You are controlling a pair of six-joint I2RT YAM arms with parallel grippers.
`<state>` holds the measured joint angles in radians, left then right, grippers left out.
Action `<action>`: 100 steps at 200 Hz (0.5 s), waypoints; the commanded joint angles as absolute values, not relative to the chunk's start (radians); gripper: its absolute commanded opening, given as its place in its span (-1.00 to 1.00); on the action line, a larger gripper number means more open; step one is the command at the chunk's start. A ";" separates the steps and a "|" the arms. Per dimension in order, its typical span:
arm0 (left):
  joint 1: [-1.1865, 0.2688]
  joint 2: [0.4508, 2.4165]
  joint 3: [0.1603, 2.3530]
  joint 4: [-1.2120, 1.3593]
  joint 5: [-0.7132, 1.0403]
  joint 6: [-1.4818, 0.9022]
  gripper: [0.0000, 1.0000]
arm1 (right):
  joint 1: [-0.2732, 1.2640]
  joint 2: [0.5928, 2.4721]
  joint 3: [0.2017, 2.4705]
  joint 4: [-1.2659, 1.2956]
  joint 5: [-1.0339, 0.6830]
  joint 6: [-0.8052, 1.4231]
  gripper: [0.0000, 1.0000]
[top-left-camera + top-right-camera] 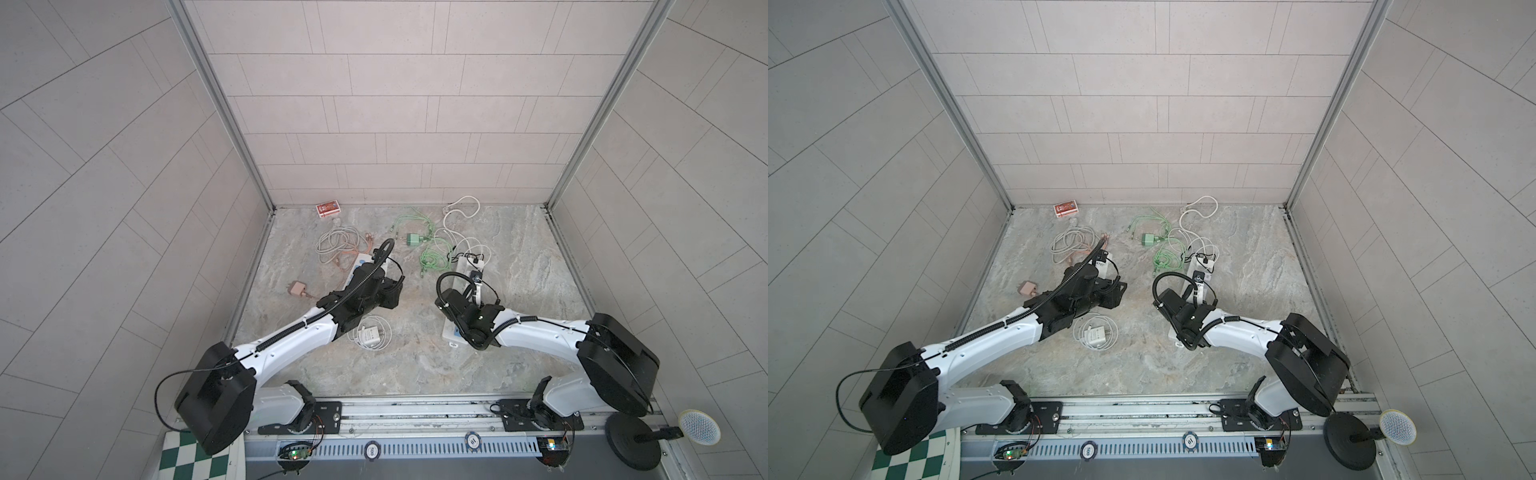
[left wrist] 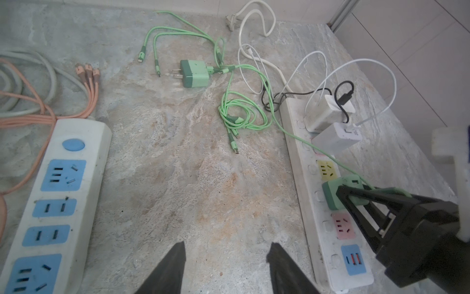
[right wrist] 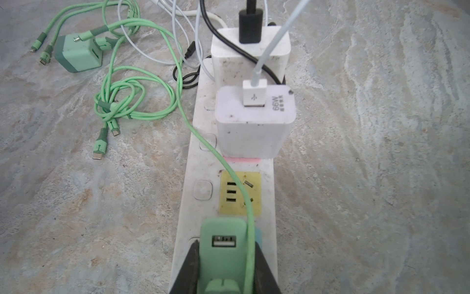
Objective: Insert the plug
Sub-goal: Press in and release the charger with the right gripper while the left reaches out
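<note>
Right wrist: open surface [image 3: 368, 152] along the power strip [image 3: 189, 203]

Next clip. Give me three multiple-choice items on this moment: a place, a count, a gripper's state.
1. The green charger in the right gripper is: A) at the white strip, next to its yellow socket; B) on the blue-socket strip; C) by the red box.
2. White chargers plugged into that strip: A) one; B) two; C) four.
3. The left gripper is: A) shut on a pink cable; B) open, empty; C) shut on a white charger.
Key: 1A, the right wrist view shows it there; 2B, two stand in a row; 3B, its jaws stand apart with nothing between.
</note>
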<state>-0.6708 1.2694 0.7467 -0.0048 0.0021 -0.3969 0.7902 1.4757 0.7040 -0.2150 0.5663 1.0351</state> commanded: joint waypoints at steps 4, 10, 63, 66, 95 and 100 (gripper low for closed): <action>-0.648 1.313 0.783 -0.004 -0.035 -0.375 0.31 | 0.724 1.530 0.625 -0.275 0.319 1.004 -0.98; -0.641 1.339 0.804 -0.008 -0.037 -0.365 0.32 | 0.709 1.521 0.604 -0.275 0.318 0.993 -0.98; -0.562 1.652 1.070 -0.065 -0.015 -0.284 0.32 | 0.591 1.500 0.591 -0.262 0.283 0.887 -0.96; -0.560 1.667 1.084 -0.065 -0.015 -0.272 0.32 | 0.587 1.500 0.591 -0.262 0.284 0.883 -0.95; -0.554 1.842 1.307 -0.205 -0.027 -0.123 0.29 | 0.537 1.502 0.594 -0.262 0.262 0.833 -0.93; -0.552 1.873 1.349 -0.238 -0.018 -0.098 0.28 | 0.526 1.503 0.594 -0.257 0.249 0.822 -0.92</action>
